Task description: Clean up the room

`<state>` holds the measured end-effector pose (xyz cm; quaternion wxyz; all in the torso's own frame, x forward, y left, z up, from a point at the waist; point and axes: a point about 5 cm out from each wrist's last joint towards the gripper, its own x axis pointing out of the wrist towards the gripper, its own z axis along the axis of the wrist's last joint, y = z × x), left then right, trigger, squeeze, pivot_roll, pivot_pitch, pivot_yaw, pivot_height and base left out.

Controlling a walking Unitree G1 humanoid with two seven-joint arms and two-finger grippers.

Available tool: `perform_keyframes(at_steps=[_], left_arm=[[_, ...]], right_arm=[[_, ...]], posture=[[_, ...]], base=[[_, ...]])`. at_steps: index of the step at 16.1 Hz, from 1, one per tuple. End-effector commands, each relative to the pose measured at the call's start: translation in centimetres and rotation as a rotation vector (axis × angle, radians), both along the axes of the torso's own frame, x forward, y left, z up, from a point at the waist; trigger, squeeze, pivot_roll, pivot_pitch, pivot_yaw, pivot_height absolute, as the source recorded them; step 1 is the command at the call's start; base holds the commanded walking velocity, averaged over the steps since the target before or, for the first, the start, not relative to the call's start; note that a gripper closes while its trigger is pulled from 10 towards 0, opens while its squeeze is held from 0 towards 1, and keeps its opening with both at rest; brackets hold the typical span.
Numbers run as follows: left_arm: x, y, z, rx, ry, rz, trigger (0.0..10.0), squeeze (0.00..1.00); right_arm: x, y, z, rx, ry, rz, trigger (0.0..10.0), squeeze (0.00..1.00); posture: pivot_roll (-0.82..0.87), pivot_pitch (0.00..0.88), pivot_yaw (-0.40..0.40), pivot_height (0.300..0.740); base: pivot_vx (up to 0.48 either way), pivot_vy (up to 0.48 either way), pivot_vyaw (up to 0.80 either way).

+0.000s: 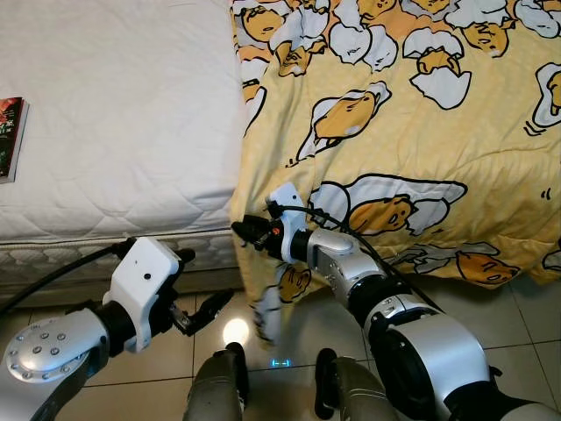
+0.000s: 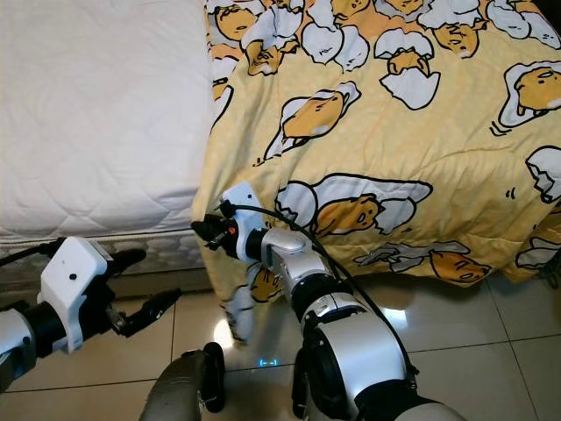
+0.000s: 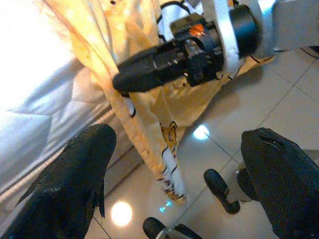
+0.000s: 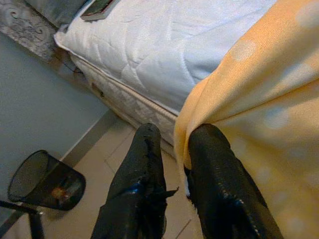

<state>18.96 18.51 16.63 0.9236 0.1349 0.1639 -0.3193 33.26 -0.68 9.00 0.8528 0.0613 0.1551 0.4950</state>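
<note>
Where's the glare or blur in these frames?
Left eye view: a ceiling-light glare spot on the floor tiles, otherwise sharp. Right eye view: a similar reflection on the tiles. Left wrist view: the mattress is blown out white, the left gripper fingers soft and out of focus. Right wrist view: the blanket is blurred close to the lens, where the right gripper is at its edge.
</note>
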Motion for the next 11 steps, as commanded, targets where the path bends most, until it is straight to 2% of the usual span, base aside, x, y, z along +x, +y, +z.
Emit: perform_keyframes(at_steps=[1, 2, 6, 8, 11], left_arm=[[-0.1, 0.1, -0.4, 0.011, 0.016, 0.000, 10.0, 0.00], [0.2, 0.1, -0.5, 0.014, 0.008, 0.004, 10.0, 0.00], [1.6, 0.2, -0.6, 0.015, -0.030, 0.018, 10.0, 0.00], [2.3, 0.3, -0.9, 0.004, -0.041, 0.032, 10.0, 0.00], [3.0, 0.2, -1.5, 0.003, -0.047, 0.034, 10.0, 0.00]], right_arm=[[-4.6, 7.1, -0.7, 0.144, 0.101, 0.159, 10.0, 1.00], [-4.7, 6.9, -0.9, 0.140, 0.101, 0.162, 10.0, 1.00], [-3.4, 4.6, -1.1, 0.209, 0.102, 0.044, 10.0, 1.00], [-2.8, 2.8, -1.3, 0.264, 0.099, -0.048, 10.0, 1.00], [-2.9, 1.9, -1.7, 0.237, 0.054, -0.073, 10.0, 1.00]], posture=[[0.23, 0.261, -0.009, 0.740], [0.23, 0.245, -0.010, 0.740], [0.20, 0.209, -0.010, 0.740], [0.17, 0.189, -0.004, 0.740], [0.15, 0.163, 0.000, 0.740]], base=[[0.000, 0.000, 0.00], [0.000, 0.000, 0.00], [0.000, 0.000, 0.00], [0.000, 0.000, 0.00], [0.000, 0.000, 0.00]])
